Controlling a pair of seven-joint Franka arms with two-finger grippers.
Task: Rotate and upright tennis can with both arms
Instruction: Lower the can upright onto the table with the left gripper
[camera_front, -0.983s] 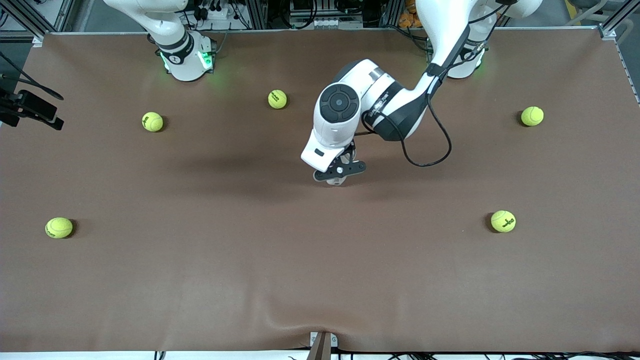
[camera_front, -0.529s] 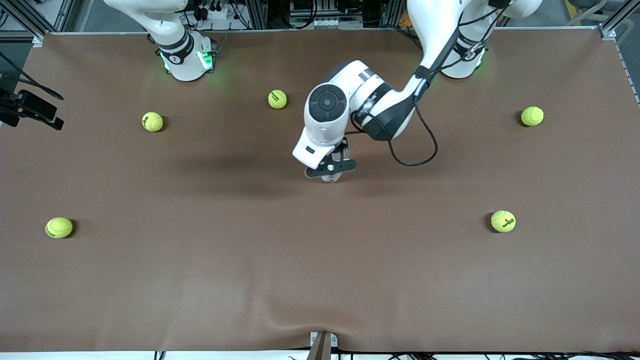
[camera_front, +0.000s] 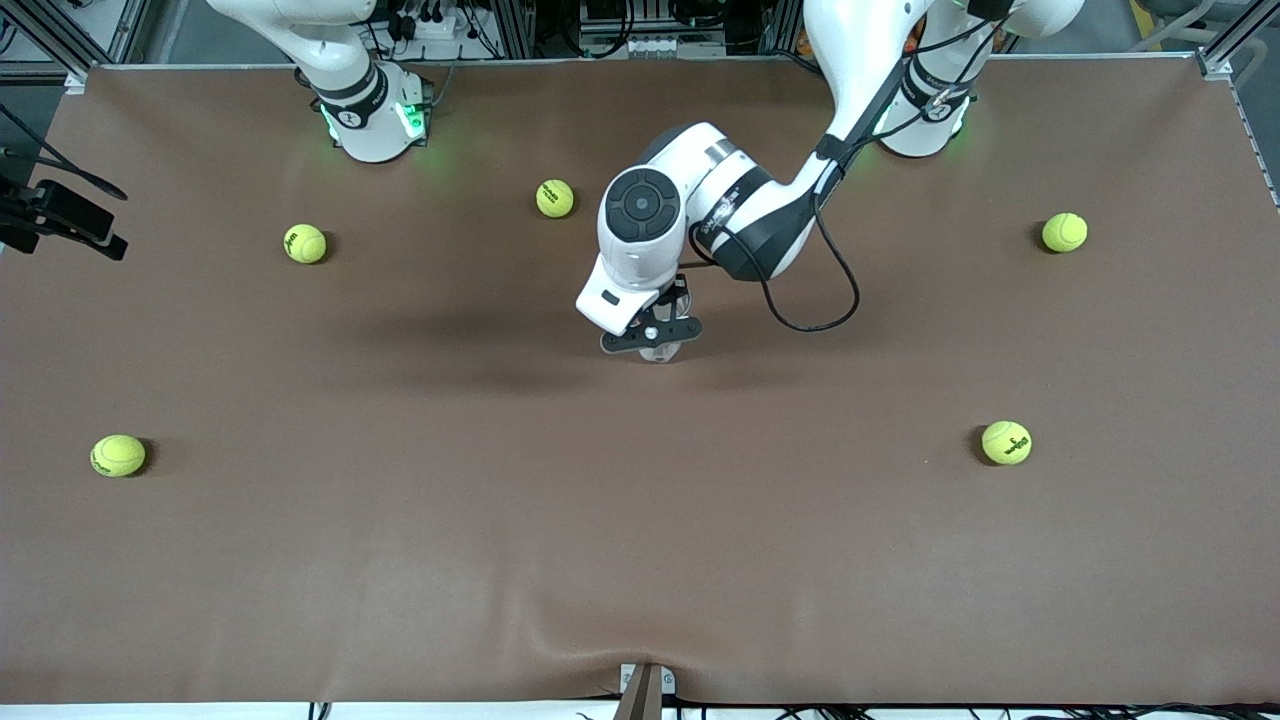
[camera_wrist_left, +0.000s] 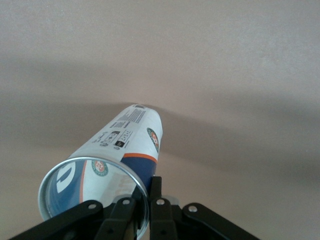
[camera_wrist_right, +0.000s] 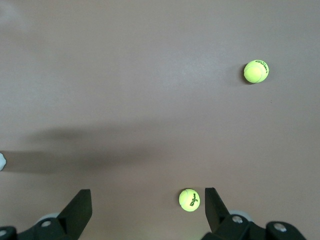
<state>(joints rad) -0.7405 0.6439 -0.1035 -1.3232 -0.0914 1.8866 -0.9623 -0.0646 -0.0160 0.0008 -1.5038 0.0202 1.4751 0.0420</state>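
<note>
The tennis can (camera_wrist_left: 131, 137) is a white and navy tube with a silver rim around its open end. My left gripper (camera_wrist_left: 147, 184) is shut on that rim, one finger inside the can and one outside. The can's closed end points down at the brown table mat. In the front view the left gripper (camera_front: 652, 340) hangs over the middle of the table, and only a sliver of the can (camera_front: 662, 354) shows under it. My right gripper (camera_wrist_right: 145, 194) is open and empty, high over the mat. It shows at the left edge of the front view.
Several yellow-green tennis balls lie spread over the mat, among them one (camera_front: 555, 198) near the left arm's wrist, one (camera_front: 304, 243) toward the right arm's end and one (camera_front: 1006, 442) toward the left arm's end. Two balls (camera_wrist_right: 189, 200) (camera_wrist_right: 256, 71) show under the right gripper.
My left arm has carried the can a little toward the right arm's end of the table. The balls have not moved.
</note>
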